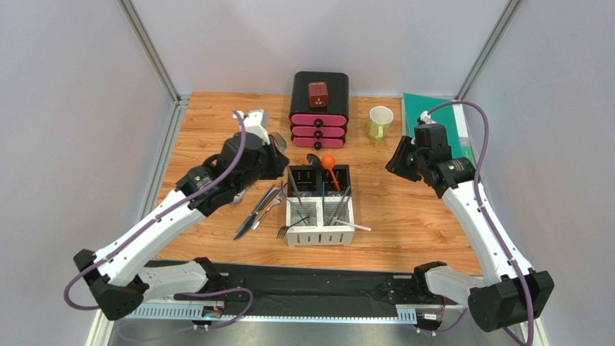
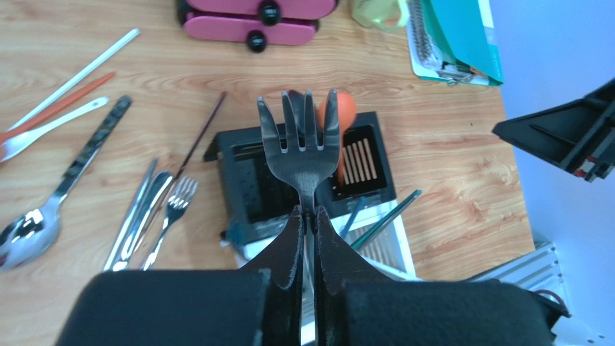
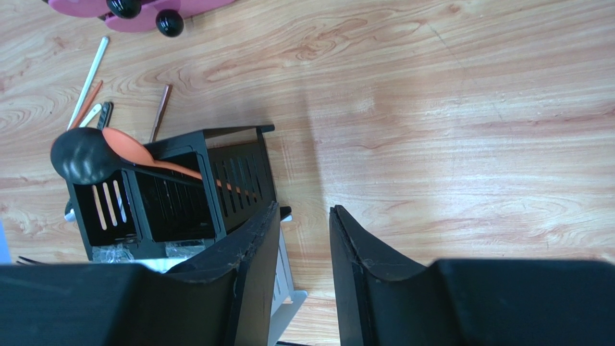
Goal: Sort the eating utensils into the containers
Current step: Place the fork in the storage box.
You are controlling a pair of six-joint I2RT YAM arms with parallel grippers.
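**Item in hand.** A silver metal fork. My left gripper is clamped on its handle, tines pointing away from me. It hangs clear of the counter, above and just left of the caddy's far-left corner.

**Step.** Carrying the fork to the four-compartment caddy; I judge the sorting partly done.

**Already in the caddy.**
- Far black compartments: an orange plastic spoon and a black plastic spoon, bowls up.
- Near white compartments: slim metal pieces, with another fork's tines sticking out over the near-left wall.

**Unsorted, left of the caddy.**
- Knives, a dark chopstick and a small fork, lying close together.
- Farther left: a large metal spoon, and pale and orange plastic handles.

**Next move, as I judge it.** Swing the fork toward me over the near-left white compartment, tip it handle-down, lower it among the pieces there, then let go.

**Right gripper**. Jaws apart, nothing between them, off the caddy's right side.

**Other stock.** Beyond the caddy stands a black-and-pink drawer box, with a pale green mug to its right.

**Writing.** No brand or label that I can read. The red block on the drawer box bears a small pale mark, too small to make out.
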